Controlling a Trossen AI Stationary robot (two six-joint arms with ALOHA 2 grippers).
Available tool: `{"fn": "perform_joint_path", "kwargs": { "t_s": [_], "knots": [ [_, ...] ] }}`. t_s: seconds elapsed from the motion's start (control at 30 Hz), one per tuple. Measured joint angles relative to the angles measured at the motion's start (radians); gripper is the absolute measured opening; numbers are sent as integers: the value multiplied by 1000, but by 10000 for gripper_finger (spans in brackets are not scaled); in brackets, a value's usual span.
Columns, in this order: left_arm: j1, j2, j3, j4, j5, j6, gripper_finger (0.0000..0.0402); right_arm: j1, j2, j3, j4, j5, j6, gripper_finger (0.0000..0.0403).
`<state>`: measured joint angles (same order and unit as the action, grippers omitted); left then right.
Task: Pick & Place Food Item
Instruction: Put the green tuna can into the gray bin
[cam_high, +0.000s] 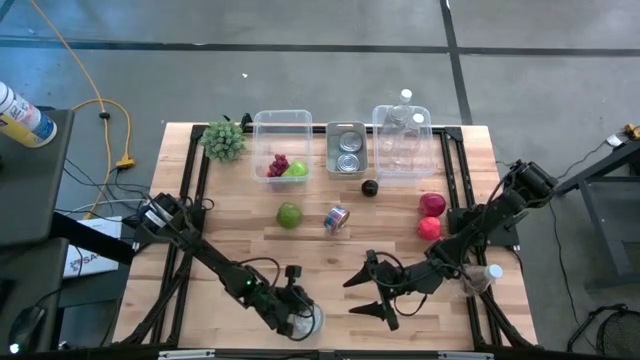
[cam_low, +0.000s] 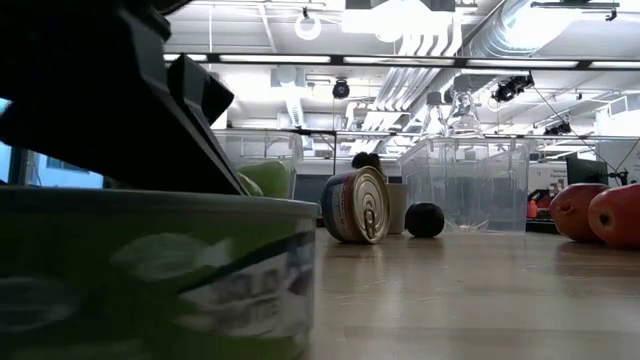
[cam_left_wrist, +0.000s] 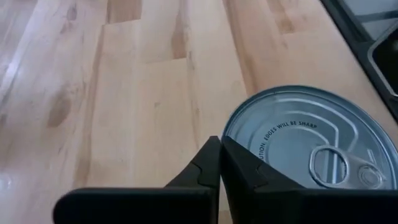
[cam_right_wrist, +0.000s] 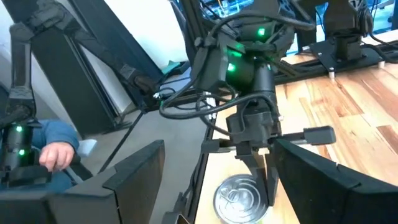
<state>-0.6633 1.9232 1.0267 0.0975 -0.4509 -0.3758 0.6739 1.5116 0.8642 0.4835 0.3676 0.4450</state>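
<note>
Tuna can (cam_high: 305, 320) sitting upright at the counter's (cam_high: 240, 240) near edge, not yet lifted or carried anywhere. Left tool (cam_left_wrist: 219, 163) pressing its fingers fully together beside the can's rim, apparently gripping nothing. Right tool (cam_high: 368, 290) hovering nearby, spread wide and empty.

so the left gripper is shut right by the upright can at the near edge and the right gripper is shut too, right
Not quite. The left gripper is shut beside the upright can, but the right gripper is open; the high view shows its fingers spread apart.
</note>
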Motion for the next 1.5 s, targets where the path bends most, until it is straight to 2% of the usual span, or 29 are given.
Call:
{"fn": "perform_joint_path", "kwargs": {
  "t_s": [0.2, 0.37, 0.5, 0.7, 0.9, 1.5],
  "knots": [
    [15, -7, -1, -23, -8, -7, 1, 0, 0, 0, -7, 0, -3, 289],
    [76, -48, -3, -133, -17, -21, 1, -2, 0, 0, -8, 0, -3, 289],
    [143, -47, -5, -154, 66, -66, 1, -2, 0, 0, -10, 0, -4, 289],
    [198, -40, -100, -17, 155, -141, 0, -2, 0, 0, -28, -3, -4, 289],
    [190, -40, -215, 181, 135, -202, 0, -2, 0, 0, -70, -4, -4, 289],
    [183, -42, -220, 249, 136, -170, 0, -2, 0, 0, -86, 0, -37, 289]
  ]
}}
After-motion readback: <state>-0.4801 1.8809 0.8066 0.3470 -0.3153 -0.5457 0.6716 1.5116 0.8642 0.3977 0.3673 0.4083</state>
